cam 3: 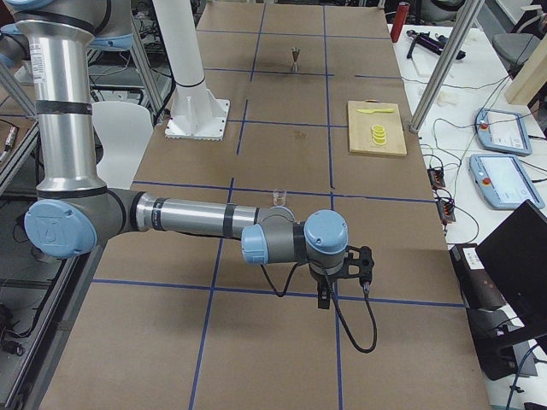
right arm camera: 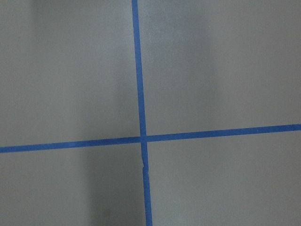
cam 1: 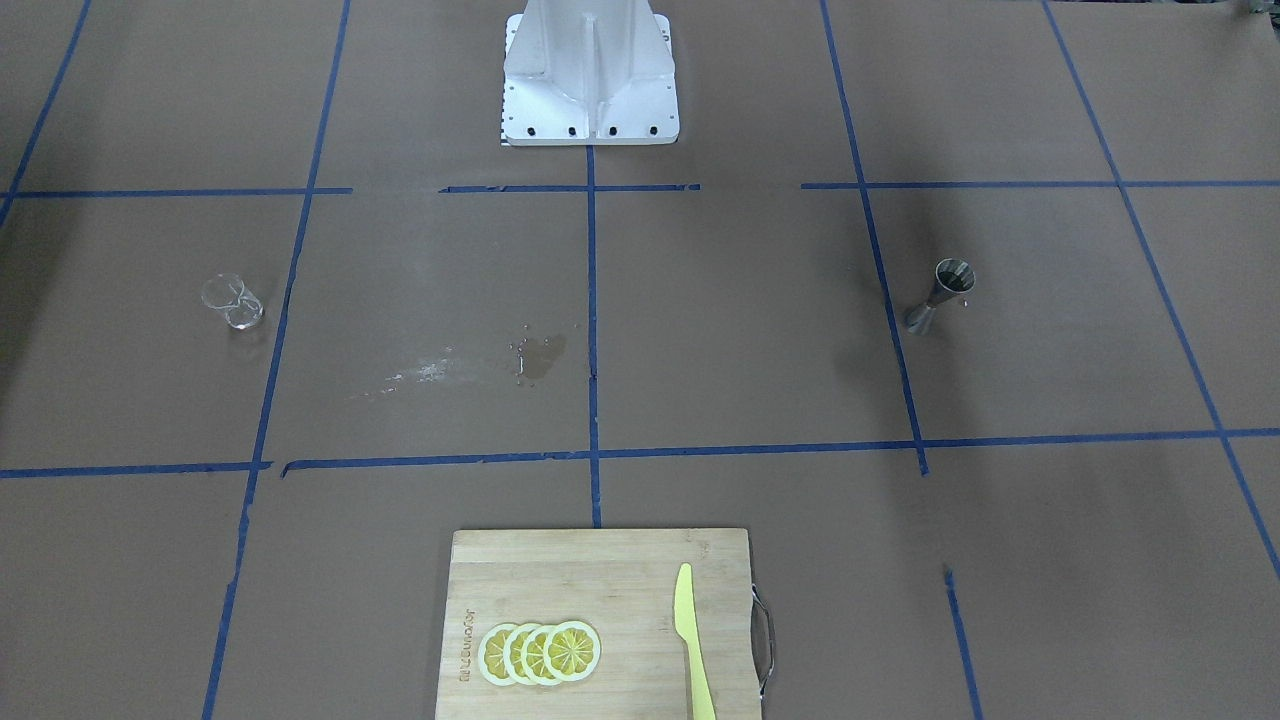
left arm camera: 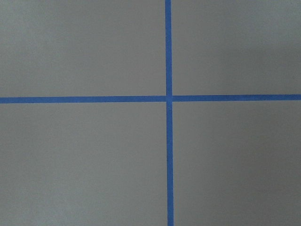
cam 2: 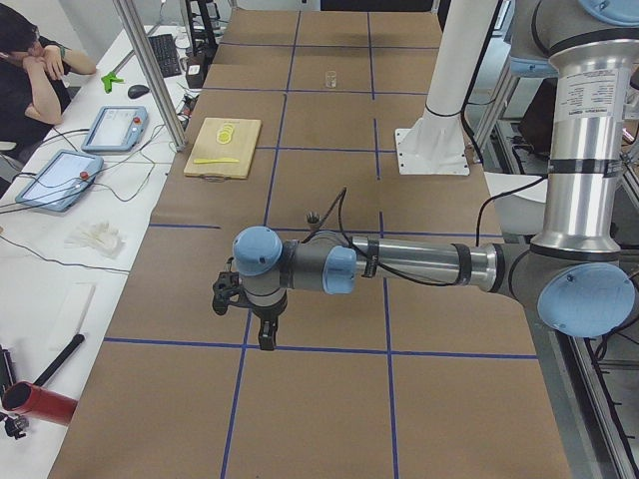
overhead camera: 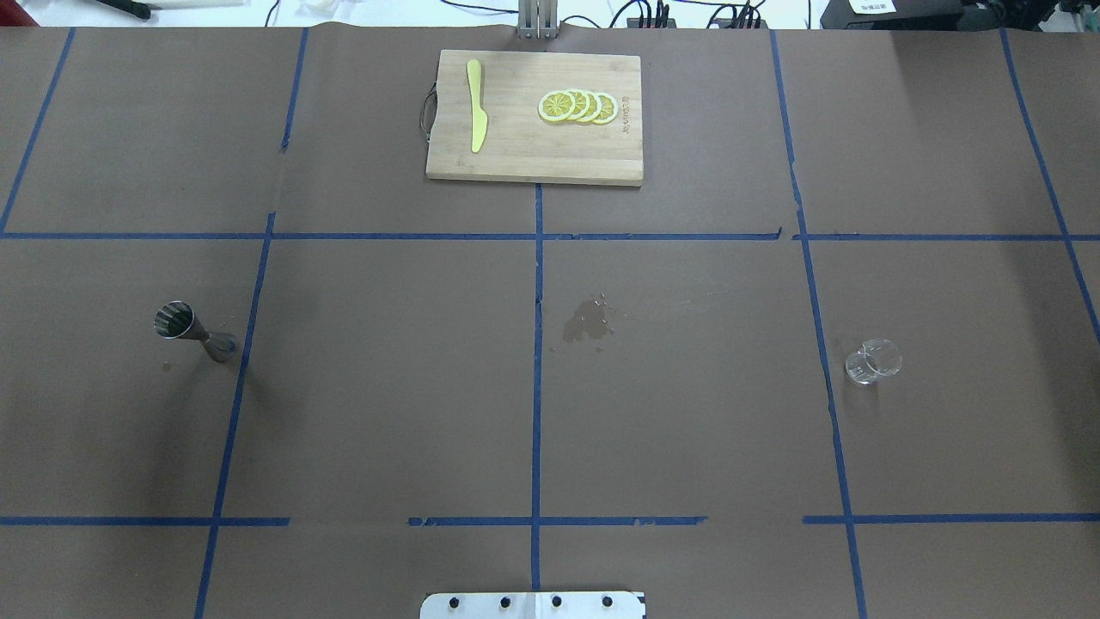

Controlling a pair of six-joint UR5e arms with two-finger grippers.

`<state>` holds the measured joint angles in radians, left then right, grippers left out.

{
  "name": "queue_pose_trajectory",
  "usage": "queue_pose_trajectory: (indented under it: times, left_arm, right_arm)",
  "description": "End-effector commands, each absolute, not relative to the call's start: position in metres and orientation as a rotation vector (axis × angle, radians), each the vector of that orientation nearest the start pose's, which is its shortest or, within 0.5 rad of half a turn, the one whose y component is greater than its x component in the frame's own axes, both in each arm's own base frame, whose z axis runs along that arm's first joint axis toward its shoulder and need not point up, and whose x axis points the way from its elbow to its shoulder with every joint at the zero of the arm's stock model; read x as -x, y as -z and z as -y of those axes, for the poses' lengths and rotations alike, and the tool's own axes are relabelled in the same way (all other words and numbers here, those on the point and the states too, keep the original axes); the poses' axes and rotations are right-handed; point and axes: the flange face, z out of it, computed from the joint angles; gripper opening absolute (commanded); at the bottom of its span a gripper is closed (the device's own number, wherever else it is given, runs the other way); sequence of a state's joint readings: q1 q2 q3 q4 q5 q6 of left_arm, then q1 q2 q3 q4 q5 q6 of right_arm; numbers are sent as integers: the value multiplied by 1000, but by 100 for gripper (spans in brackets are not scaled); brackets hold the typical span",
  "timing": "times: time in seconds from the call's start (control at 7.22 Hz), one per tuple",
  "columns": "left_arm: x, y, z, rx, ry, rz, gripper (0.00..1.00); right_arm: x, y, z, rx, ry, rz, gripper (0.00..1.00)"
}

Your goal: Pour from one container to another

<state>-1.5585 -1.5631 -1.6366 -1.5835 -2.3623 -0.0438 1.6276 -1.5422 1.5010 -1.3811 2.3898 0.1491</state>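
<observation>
Clear glass cup [overhead camera: 872,361] stands upright on the table's [overhead camera: 387,404] right half, open room all round. Steel jigger [overhead camera: 193,331] stands well apart on the left half, with a wet patch [overhead camera: 587,320] between them. Cutting board [overhead camera: 533,159] with knife [overhead camera: 475,116] and lemon slices [overhead camera: 577,106] lies at the far edge. Left gripper [cam 2: 266,339] and right gripper [cam 3: 324,297] hang near the table ends; I cannot tell whether their jaws are parted.

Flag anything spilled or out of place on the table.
Yes: a dark wet patch with droplets sits near the middle of the table, and a whitish streak trails from it toward the glass cup. That cup and the jigger both stand upright.
</observation>
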Motion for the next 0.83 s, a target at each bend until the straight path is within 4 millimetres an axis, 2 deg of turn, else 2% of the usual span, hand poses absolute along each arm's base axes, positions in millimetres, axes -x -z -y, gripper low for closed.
queue_pose_trajectory:
  times: [0.0, 0.42, 0.69]
  left_arm:
    - [56, -625, 494, -50, -6, -791, 100]
    - [57, -624, 494, -54, -11, -785, 100]
    - [57, -624, 494, -54, -11, -785, 100]
  right_arm:
    - [-90, -656, 509, -107, -131, 822, 100]
    - [-89, -659, 506, -97, -123, 823, 100]
    - [-75, -666, 503, -52, -106, 824, 100]
